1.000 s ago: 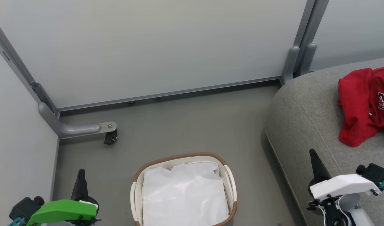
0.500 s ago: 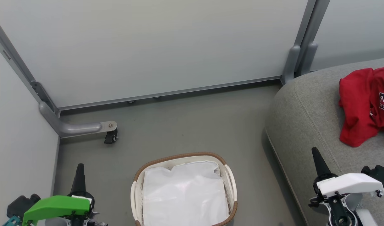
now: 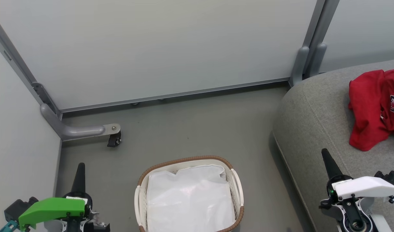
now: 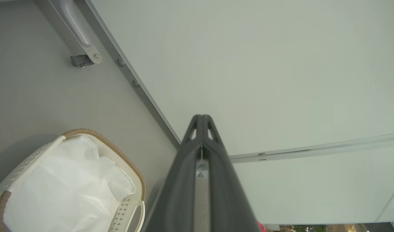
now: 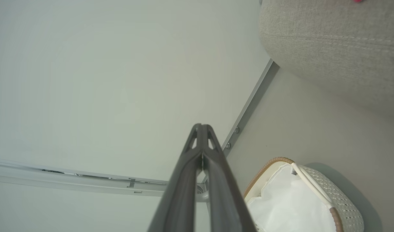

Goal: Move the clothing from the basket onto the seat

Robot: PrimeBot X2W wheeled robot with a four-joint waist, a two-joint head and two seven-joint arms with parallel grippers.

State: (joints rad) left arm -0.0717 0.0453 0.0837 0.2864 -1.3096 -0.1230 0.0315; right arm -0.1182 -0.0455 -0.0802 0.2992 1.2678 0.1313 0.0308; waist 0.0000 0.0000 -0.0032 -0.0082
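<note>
The red clothing (image 3: 374,109) lies crumpled on the grey seat (image 3: 316,129) at the right edge of the head view, a white-edged number print showing. On the floor at bottom centre stands the white basket (image 3: 235,183), with its brown rim and only the white liner (image 3: 189,201) inside. My left gripper (image 3: 80,168) is shut at lower left, apart from the basket. My right gripper (image 3: 324,154) is shut at lower right, over the seat's front edge. The basket (image 4: 132,206) and the shut left gripper (image 4: 202,120) show in the left wrist view; the right wrist view holds the basket (image 5: 342,203), the seat (image 5: 332,48) and the right gripper (image 5: 201,128).
Pale partition panels (image 3: 171,45) close the back and the left. A grey foot with a caster (image 3: 113,140) juts onto the floor at left. Grey posts (image 3: 308,61) stand by the seat's far corner. Open grey floor (image 3: 190,129) lies between basket and panels.
Both grippers have risen slightly in the head view, staying shut. The clothing, basket and seat lie as before.
</note>
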